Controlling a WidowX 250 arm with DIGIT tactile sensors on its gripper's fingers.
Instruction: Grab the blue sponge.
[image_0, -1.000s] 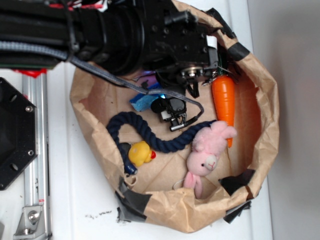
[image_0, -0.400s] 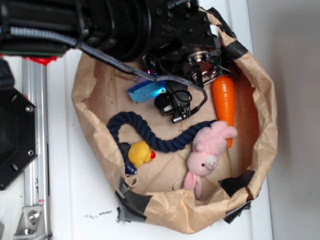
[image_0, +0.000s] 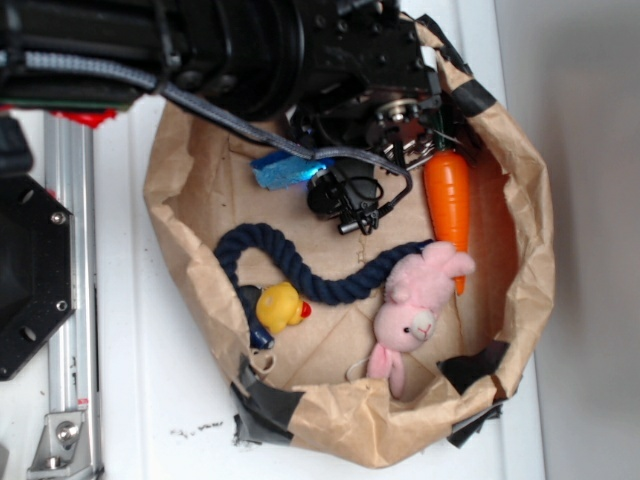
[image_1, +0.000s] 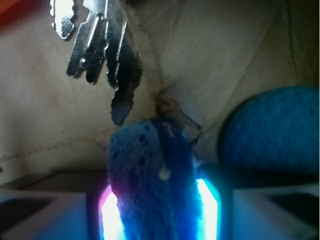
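Pinching the blue sponge (image_1: 152, 185), the fingers (image_1: 207, 212) hang near keys (image_1: 97, 47), a blue ball (image_1: 272, 130) alongside.

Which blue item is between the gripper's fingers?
The porous blue sponge, pinched by the gripper; the rounder blue ball sits free to its right.

Daylight falls even and bright over the white tabletop (image_0: 180, 400) in the exterior view, washing it nearly blank. The black robot arm (image_0: 200, 50) reads as a dark, detail-poor mass. The wrist view is dim and soft, with cyan and magenta glare flaring beside the porous light-blue sponge (image_1: 152, 185); the silver metal keys (image_1: 97, 45) glint.
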